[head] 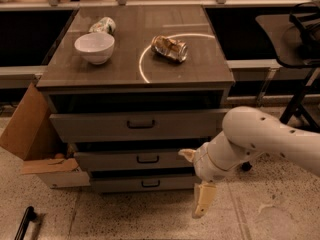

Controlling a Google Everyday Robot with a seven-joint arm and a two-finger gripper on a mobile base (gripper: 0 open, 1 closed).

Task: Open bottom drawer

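Observation:
The bottom drawer (pixel 125 184) is the lowest and narrowest of three grey-brown fronts in the cabinet, with a small dark bar handle (pixel 150 183) at its centre. Its front sits about flush under the middle drawer (pixel 110 160). My gripper (pixel 196 178) hangs on the white arm at the cabinet's right front corner, just right of the bottom drawer's front. It is open: one cream finger (pixel 187 155) points left at the middle drawer's level, the other finger (pixel 204 200) points down toward the floor. It holds nothing.
The top drawer (pixel 100 126) is the widest front. On the cabinet top are a white bowl (pixel 94 47), a crushed can (pixel 170 48) and a tipped can (pixel 103 25). An open cardboard box (pixel 30 139) stands left; a dark chair (pixel 300 59) stands right.

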